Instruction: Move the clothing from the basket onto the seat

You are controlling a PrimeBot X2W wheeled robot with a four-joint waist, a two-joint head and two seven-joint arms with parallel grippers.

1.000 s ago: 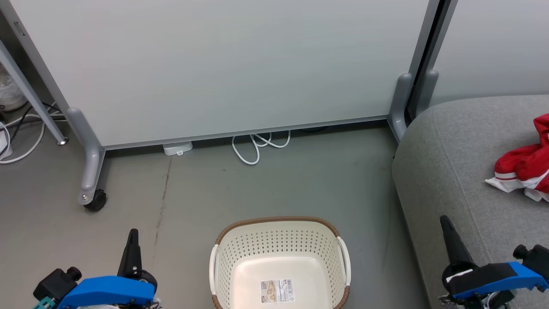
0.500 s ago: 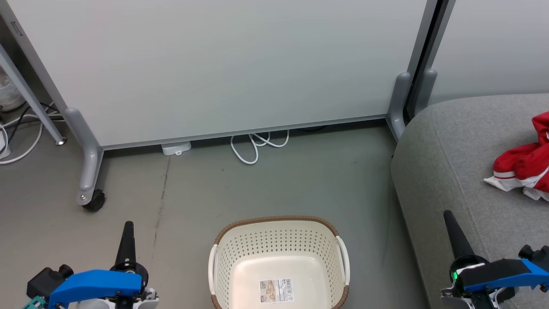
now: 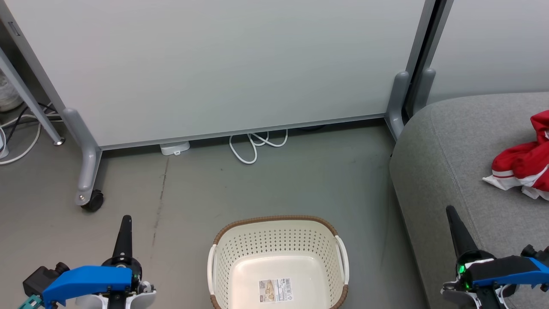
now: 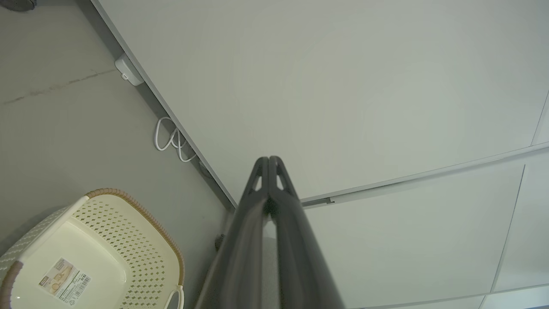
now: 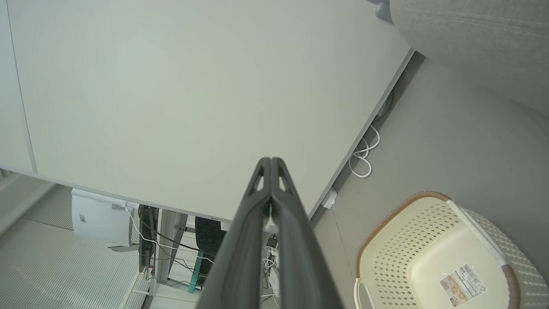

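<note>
The cream basket with its brown rim stands on the floor at the bottom middle, holding only a barcode sticker. It also appears as the basket in the left wrist view and the basket in the right wrist view. The red and white clothing lies crumpled on the grey seat at the right edge. My left gripper is shut and holds nothing, left of the basket. My right gripper is shut and holds nothing, over the seat's front. Both grippers' fingertips meet in the wrist views, left gripper and right gripper.
A pale partition panel on grey wheeled legs stands behind the basket. A white cable loop and a white adapter lie at its foot. More cables trail at the far left.
Both grippers have risen slightly, and the head view has shifted slightly. The basket and clothing stay put.
</note>
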